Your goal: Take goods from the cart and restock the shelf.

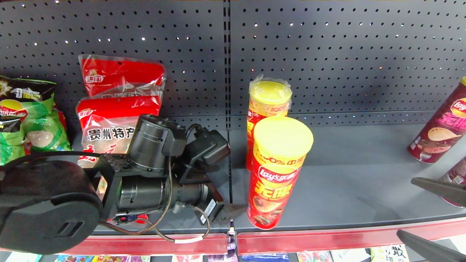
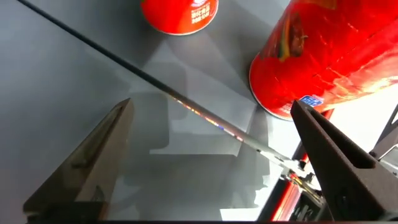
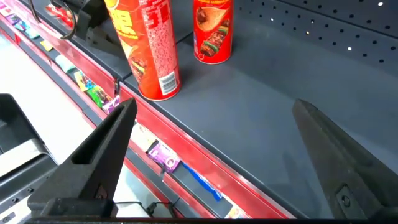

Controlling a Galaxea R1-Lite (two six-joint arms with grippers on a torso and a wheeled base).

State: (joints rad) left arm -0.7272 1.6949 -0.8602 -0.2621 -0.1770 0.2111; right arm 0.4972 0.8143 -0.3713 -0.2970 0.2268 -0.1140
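Shelf (image 1: pixel 346 189) carries two red cans, front can (image 1: pixel 278 174) by its front edge, rear can (image 1: pixel 268 98) behind. Left gripper (image 2: pixel 211 109) gapes wide, empty, beside the front can; right gripper (image 3: pixel 214 106), wide too, hangs over the front edge

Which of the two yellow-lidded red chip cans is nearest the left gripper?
The front can, at the shelf's red edge, right beside the open left gripper. The other yellow-lidded can stands behind it, closer to the pegboard back.

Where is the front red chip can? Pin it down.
Head view, centre: the front red chip can stands at the shelf front, before the rear red can, right of the left gripper.
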